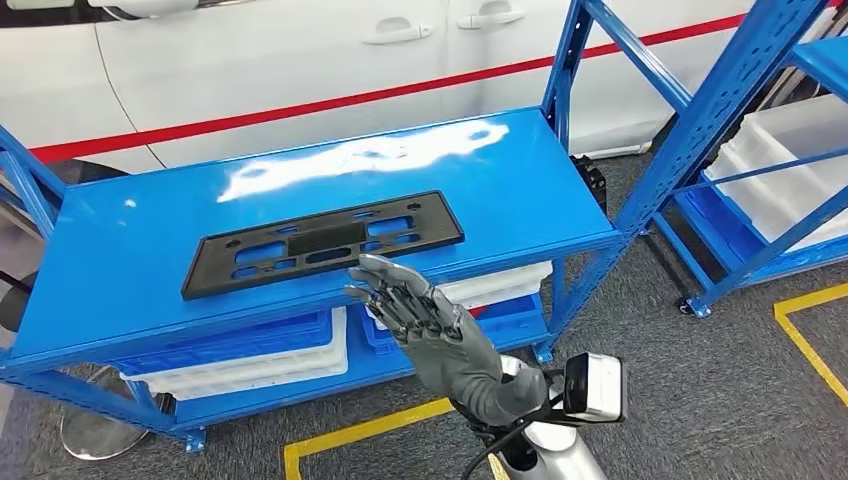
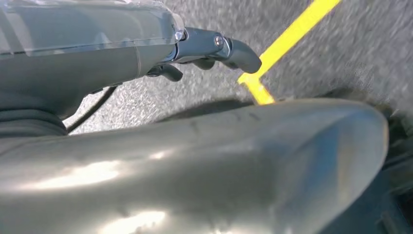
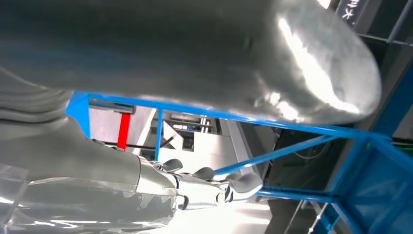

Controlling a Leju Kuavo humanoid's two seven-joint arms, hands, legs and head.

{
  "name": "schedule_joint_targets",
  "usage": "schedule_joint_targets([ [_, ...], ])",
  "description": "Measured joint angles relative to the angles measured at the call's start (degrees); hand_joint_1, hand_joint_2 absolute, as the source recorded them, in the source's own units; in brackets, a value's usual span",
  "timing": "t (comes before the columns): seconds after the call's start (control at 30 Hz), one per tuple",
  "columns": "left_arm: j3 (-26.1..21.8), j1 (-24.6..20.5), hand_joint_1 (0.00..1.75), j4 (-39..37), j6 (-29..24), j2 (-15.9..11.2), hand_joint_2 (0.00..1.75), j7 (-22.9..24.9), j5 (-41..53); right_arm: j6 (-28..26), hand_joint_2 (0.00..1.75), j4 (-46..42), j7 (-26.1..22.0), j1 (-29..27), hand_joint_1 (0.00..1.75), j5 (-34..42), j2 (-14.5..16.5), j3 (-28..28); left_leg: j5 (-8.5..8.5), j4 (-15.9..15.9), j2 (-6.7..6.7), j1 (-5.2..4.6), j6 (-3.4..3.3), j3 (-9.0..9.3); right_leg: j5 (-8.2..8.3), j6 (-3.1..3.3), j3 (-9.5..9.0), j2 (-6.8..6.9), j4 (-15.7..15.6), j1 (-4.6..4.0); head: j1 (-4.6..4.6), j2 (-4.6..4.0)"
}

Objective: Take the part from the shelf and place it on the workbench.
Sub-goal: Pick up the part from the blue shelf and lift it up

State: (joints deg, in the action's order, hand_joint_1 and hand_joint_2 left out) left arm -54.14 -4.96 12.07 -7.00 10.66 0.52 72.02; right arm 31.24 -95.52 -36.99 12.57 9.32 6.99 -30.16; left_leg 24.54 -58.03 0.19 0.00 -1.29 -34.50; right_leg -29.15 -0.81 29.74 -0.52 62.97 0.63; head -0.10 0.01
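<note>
Presently, head view: one black plastic licence-plate bracket (image 1: pixel 322 243), flat on the top deck of the blue shelf (image 1: pixel 120 260), near its front edge. Judged light, thin, stiff but liable to flex; smooth face, several cut-out slots. Best hold: front long edge or a slot rim. One right hand (image 1: pixel 405 300), fingers spread, holding nothing, just at the shelf's front edge beside the bracket; contact cannot be told. White bins (image 1: pixel 270 360) stacked on the lower deck, at least two. Second blue rack (image 1: pixel 740 60), one.
Left wrist view: left hand (image 2: pixel 204 48) over grey floor, fingers loosely curled, nothing held. Yellow floor line (image 2: pixel 287 39), one.
Right wrist view: right hand, fingers extended, empty, near blue frame bars.
</note>
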Motion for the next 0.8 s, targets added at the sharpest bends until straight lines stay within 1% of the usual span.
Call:
schedule_joint_targets([
  [0.03,0.00,-0.06,0.00,0.00,-0.02,0.01,0.00,0.00,0.00,-0.03,0.00,-0.06,0.07,0.12,0.00,0.08,0.02,0.00,0.44,0.31,-0.07,0.10,-0.29,1.06,0.45,-0.24,1.91,0.09,3.10,0.06,0.04,0.00],
  [0.07,0.00,-0.12,0.00,0.00,-0.04,0.03,0.00,-0.01,0.00,-0.07,0.00,-0.09,0.12,0.14,0.00,0.15,0.01,0.01,0.96,0.52,-0.09,0.18,-0.50,1.99,0.38,-0.40,4.41,0.17,6.44,0.13,0.09,0.00],
  [0.1,0.00,-0.18,0.00,0.00,-0.04,0.04,0.00,0.00,0.00,-0.14,0.00,-0.10,0.17,0.08,0.00,0.26,-0.02,0.01,1.53,0.59,-0.11,0.22,-0.64,2.88,-0.71,-0.52,7.05,0.19,9.26,0.14,0.12,0.01],
  [0.13,0.00,-0.18,0.00,0.00,-0.04,0.05,0.00,0.00,-0.01,-0.24,0.00,-0.10,0.29,-0.03,0.00,0.41,-0.05,0.02,2.18,0.60,-0.16,0.24,-0.68,3.75,-2.56,-0.64,9.45,0.20,11.11,0.18,0.13,0.01],
  [0.17,0.00,-0.13,0.00,0.00,-0.04,0.05,0.00,0.01,-0.01,-0.34,0.00,-0.08,0.44,-0.15,0.00,0.56,-0.10,0.02,2.90,0.60,-0.24,0.25,-0.64,4.70,-4.61,-0.72,11.30,0.21,11.69,0.20,0.12,0.01],
  [0.2,0.00,-0.07,0.00,0.00,-0.03,0.05,0.00,0.07,-0.02,-0.45,0.00,-0.06,0.66,-0.25,0.00,0.73,-0.14,0.02,3.70,0.59,-0.34,0.26,-0.54,5.74,-6.10,-0.76,12.52,0.22,11.00,0.20,0.13,0.00],
  [0.23,0.00,-0.02,0.00,0.00,-0.04,0.07,0.00,0.17,-0.02,-0.55,0.00,-0.03,0.86,-0.33,0.00,0.87,-0.19,0.02,4.56,0.59,-0.44,0.27,-0.40,6.85,-6.16,-0.73,13.05,0.22,9.09,0.19,0.13,-0.01],
  [0.27,0.00,0.01,0.00,0.00,-0.07,0.10,0.00,0.28,-0.02,-0.65,0.00,0.01,1.02,-0.42,0.00,0.97,-0.23,0.03,5.44,0.60,-0.52,0.27,-0.23,7.87,-4.25,-0.59,13.12,0.24,6.29,0.15,0.14,-0.01],
  [0.3,-0.01,-0.01,0.00,-0.03,-0.10,0.14,0.00,0.40,-0.04,-0.78,0.00,0.09,1.17,-0.53,0.00,1.08,-0.29,0.04,6.37,0.46,-0.56,0.20,-0.02,8.82,-0.08,-0.36,13.09,0.28,2.81,0.05,0.15,-0.01],
  [0.33,-0.01,-0.04,0.00,-0.07,-0.18,0.19,0.00,0.49,-0.08,-0.92,0.00,0.20,1.33,-0.63,0.00,1.19,-0.35,0.08,7.26,0.36,-0.63,0.10,0.24,9.48,4.13,0.02,13.03,0.32,0.12,-0.11,0.15,-0.01],
  [0.37,-0.02,-0.08,0.00,-0.10,-0.30,0.22,0.00,0.56,-0.14,-1.12,0.00,0.31,1.58,-0.73,0.00,1.33,-0.40,0.11,8.09,0.40,-0.65,-0.01,0.59,9.90,7.65,0.47,13.00,0.31,-1.63,-0.26,0.10,0.00],
  [0.4,-0.02,-0.14,0.00,-0.14,-0.45,0.22,0.00,0.61,-0.22,-1.37,0.44,0.39,1.86,-0.79,0.00,1.51,-0.44,0.14,8.58,0.30,-0.65,-0.09,0.95,10.28,9.70,0.95,13.00,0.27,-2.55,-0.41,0.08,0.00],
  [0.43,-0.03,-0.19,0.00,-0.15,-0.58,0.21,0.00,0.65,-0.30,-1.64,0.87,0.44,2.11,-0.80,0.00,1.71,-0.46,0.18,8.59,0.13,-0.67,-0.09,1.31,10.37,9.73,1.43,12.72,0.19,-2.53,-0.48,0.04,0.01],
  [0.47,-0.05,-0.26,0.00,-0.15,-0.68,0.20,0.00,0.67,-0.39,-1.94,1.31,0.45,2.35,-0.83,0.00,1.90,-0.44,0.20,8.26,-0.64,-0.61,-0.04,1.62,10.17,9.53,1.84,12.26,0.11,-2.78,-0.43,0.02,0.01],
  [0.5,-0.09,-0.33,0.00,-0.16,-0.71,0.19,0.00,0.59,-0.50,-2.23,1.75,0.50,2.50,-0.87,0.00,2.08,-0.43,0.23,7.62,-2.42,-0.57,0.04,1.89,9.46,9.21,2.23,11.67,0.09,-3.16,-0.37,0.03,0.00],
  [0.53,-0.16,-0.38,0.00,-0.17,-0.70,0.19,0.00,0.49,-0.61,-2.48,1.75,0.59,2.65,-0.95,0.00,2.28,-0.41,0.26,7.36,-5.04,-0.55,0.11,2.17,7.98,8.88,2.58,11.00,0.10,-3.50,-0.31,0.01,0.00],
  [0.57,-0.24,-0.39,0.00,-0.19,-0.68,0.19,0.00,0.39,-0.71,-2.75,1.75,0.72,2.81,-1.09,0.00,2.53,-0.40,0.27,7.90,-8.19,-0.52,0.20,2.45,6.03,8.55,2.83,10.40,0.11,-3.76,-0.26,-0.01,-0.01],
  [0.6,-0.31,-0.37,0.00,-0.21,-0.67,0.19,0.00,0.29,-0.77,-3.03,1.75,0.90,2.96,-1.22,0.00,2.79,-0.40,0.29,9.24,-11.27,-0.52,0.26,2.68,3.91,8.16,3.03,9.89,0.11,-3.89,-0.28,-0.03,-0.01],
  [0.63,-0.37,-0.32,0.00,-0.22,-0.67,0.19,0.00,0.26,-0.80,-3.33,1.75,1.08,3.10,-1.37,0.00,3.05,-0.40,0.30,11.21,-13.70,-0.52,0.30,2.84,1.90,7.75,3.14,9.45,0.07,-3.93,-0.32,-0.02,-0.01],
  [0.67,-0.43,-0.26,0.00,-0.23,-0.69,0.18,0.00,0.26,-0.81,-3.69,1.75,1.27,3.31,-1.55,0.00,3.31,-0.41,0.31,12.88,-14.94,-0.52,0.32,2.93,0.39,7.38,3.19,9.06,0.00,-3.92,-0.35,-0.03,-0.01],
  [0.7,-0.51,-0.22,0.00,-0.23,-0.70,0.17,0.00,0.27,-0.81,-4.06,1.75,1.46,3.68,-1.74,0.00,3.63,-0.41,0.33,13.37,-14.71,-0.52,0.32,2.92,-0.45,7.04,3.20,8.64,-0.10,-3.91,-0.40,-0.02,-0.01],
  [0.73,-0.60,-0.19,0.00,-0.24,-0.71,0.17,0.00,0.30,-0.81,-4.36,1.75,1.66,4.17,-1.91,0.00,4.03,-0.41,0.34,12.22,-12.84,-0.52,0.31,2.80,-0.54,6.73,3.18,8.21,-0.21,-3.90,-0.46,-0.02,-0.01],
  [0.77,-0.70,-0.20,0.00,-0.24,-0.68,0.16,0.00,0.32,-0.84,-4.60,1.75,1.84,4.70,-2.02,0.00,4.45,-0.41,0.34,9.64,-9.61,-0.52,0.27,2.53,0.10,6.47,3.13,7.79,-0.29,-3.89,-0.53,-0.02,-0.01],
  [0.8,-0.82,-0.20,0.00,-0.24,-0.57,0.15,0.00,0.34,-0.90,-4.79,1.75,2.00,5.25,-2.08,0.00,4.88,-0.41,0.36,6.60,-5.87,-0.51,0.15,2.10,1.02,6.26,3.07,7.43,-0.34,-3.89,-0.59,0.00,-0.01],
])
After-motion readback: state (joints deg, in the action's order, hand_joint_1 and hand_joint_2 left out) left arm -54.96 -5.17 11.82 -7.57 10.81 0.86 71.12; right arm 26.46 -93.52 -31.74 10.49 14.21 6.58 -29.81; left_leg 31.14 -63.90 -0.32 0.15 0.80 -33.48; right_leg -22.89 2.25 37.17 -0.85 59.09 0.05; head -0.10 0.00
